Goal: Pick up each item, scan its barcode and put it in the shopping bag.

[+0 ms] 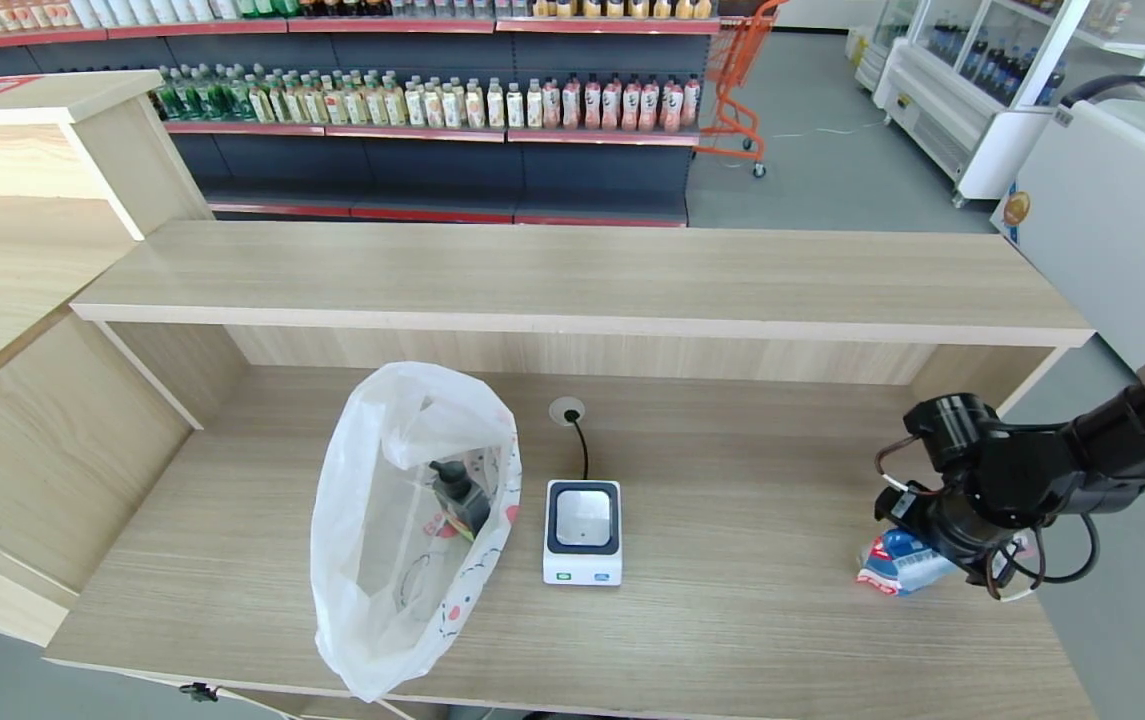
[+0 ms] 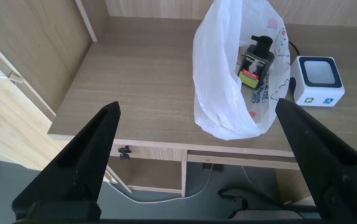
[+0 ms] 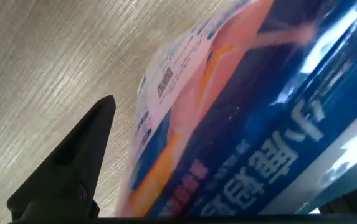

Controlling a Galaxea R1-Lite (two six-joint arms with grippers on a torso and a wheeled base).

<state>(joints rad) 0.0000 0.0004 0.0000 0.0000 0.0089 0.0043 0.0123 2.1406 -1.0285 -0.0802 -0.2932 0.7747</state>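
The blue packet (image 1: 894,566) lies flat on the counter (image 1: 732,630), well out at 3 o'clock from the scanner (image 1: 583,530) and near the counter's right end. The right claw (image 1: 942,542) sits directly on top of it. The dark wrist hides most of the packet in the head view, leaving only its end toward 9 o'clock showing. The right wrist view shows the packet (image 3: 247,124) pressed up close, with blue, orange and white print and the wood grain of the counter (image 3: 41,50) beside it. The right claw is open, not clamped on it.

At 9 o'clock from the scanner, just beside it, the white shopping bag (image 1: 352,520) stands open with a dark pump bottle (image 1: 457,495) inside. The left wrist view looks down into the bag (image 2: 218,81) and shows the bottle's (image 2: 256,62) red-and-green label, which is hard to read from the head view. The left claw (image 2: 197,106) is spread wide and empty, hanging off the counter's near edge.
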